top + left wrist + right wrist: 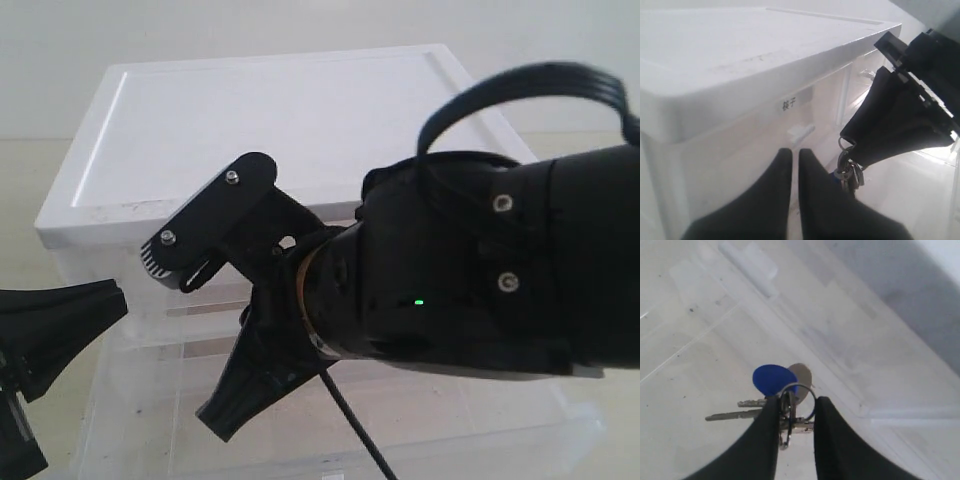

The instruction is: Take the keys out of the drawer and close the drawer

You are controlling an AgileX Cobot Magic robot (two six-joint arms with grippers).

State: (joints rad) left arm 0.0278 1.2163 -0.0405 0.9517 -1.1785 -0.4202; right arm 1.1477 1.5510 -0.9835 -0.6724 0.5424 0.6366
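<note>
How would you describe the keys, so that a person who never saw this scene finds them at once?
Find the white plastic drawer cabinet, then its clear pulled-out drawer. There the black right gripper holds a small bunch of silver metal keys by the ring. Nothing else nearby carries a blue oval fob and a grey oval tag.

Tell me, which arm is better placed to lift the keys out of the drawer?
The right arm: the right claw is closed on the ring of the keys, which hang from its tips. The left claw is shut, holds nothing and sits beside them.
</note>
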